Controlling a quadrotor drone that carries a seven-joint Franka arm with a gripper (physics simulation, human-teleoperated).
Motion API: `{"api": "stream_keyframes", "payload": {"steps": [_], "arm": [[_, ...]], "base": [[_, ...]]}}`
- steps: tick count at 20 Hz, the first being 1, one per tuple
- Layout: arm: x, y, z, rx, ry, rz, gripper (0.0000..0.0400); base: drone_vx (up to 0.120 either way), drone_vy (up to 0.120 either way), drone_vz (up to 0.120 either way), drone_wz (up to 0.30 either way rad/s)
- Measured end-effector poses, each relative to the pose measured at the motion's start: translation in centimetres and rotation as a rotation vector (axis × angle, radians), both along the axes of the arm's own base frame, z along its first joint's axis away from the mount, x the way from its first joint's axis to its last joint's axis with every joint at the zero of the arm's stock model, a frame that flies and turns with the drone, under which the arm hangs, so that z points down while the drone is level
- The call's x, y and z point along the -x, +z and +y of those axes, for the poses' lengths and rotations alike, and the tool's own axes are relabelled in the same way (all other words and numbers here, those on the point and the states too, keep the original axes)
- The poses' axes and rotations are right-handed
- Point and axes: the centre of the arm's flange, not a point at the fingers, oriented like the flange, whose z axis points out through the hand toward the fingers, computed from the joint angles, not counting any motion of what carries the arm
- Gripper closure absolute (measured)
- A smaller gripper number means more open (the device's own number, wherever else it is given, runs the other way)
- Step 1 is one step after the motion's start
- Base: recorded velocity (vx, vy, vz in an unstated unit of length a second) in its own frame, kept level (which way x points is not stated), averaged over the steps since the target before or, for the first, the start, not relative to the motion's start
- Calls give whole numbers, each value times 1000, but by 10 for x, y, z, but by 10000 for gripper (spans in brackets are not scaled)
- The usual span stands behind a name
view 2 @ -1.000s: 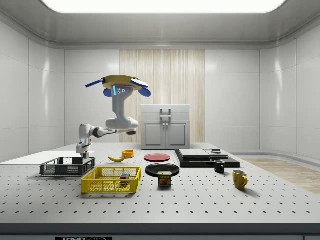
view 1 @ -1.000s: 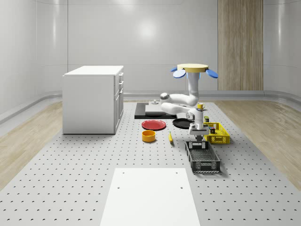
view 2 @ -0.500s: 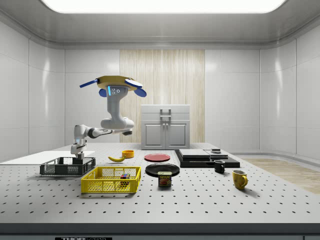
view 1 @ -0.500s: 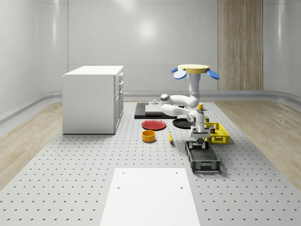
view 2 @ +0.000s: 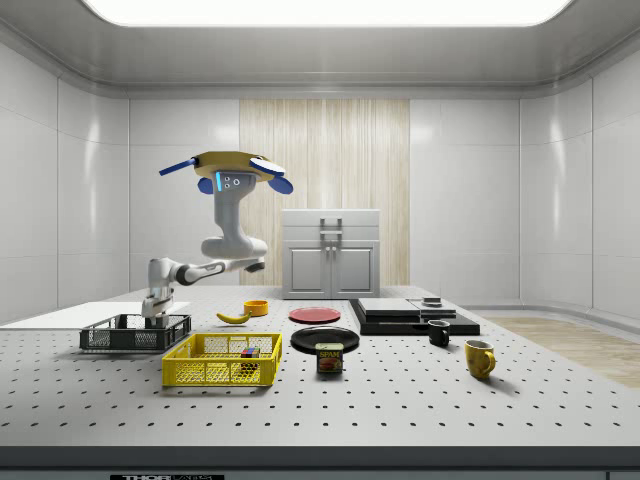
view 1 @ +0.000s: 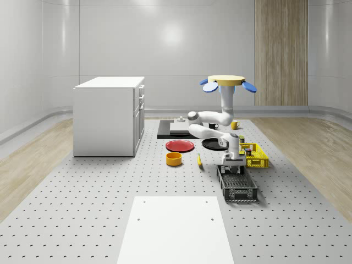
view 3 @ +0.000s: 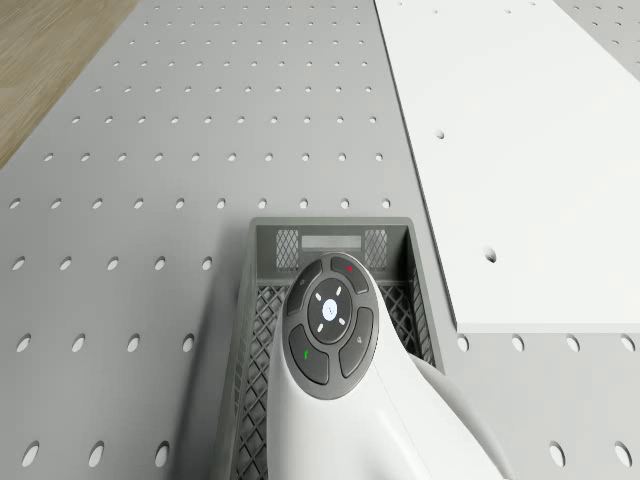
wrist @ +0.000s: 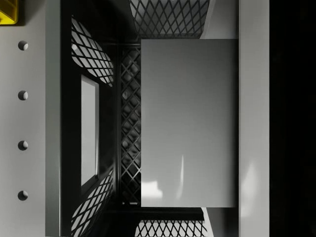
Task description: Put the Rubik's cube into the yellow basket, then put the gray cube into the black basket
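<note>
Gray cube [wrist: 188, 123] inside black basket [wrist: 101, 54]

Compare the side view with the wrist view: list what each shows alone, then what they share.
Side view alone: the drone hovering above the table, the yellow basket with the Rubik's cube inside, a banana, a red plate and a yellow mug.

Wrist view alone: the gray cube seen close, over the mesh floor.

Both: the black basket, which the claw has reached into.
</note>
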Motion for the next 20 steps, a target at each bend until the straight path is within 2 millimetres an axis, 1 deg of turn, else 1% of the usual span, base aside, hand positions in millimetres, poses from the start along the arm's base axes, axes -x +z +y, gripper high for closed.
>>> {"api": "stream_keyframes", "payload": {"steps": [5, 8, 11, 13, 16, 20], "arm": [[0, 19, 0, 0, 0, 0, 150], [0, 27, 0, 0, 0, 0, 150], [0, 32, 0, 0, 0, 0, 77], [0, 30, 0, 0, 0, 0, 47], [0, 21, 0, 0, 0, 0, 22], [0, 7, 0, 0, 0, 0, 8]], "base": [[0, 0, 0, 0], [0, 0, 0, 0], [0, 0, 0, 0], [0, 0, 0, 0], [0, 0, 0, 0], [0, 0, 0, 0]]}}
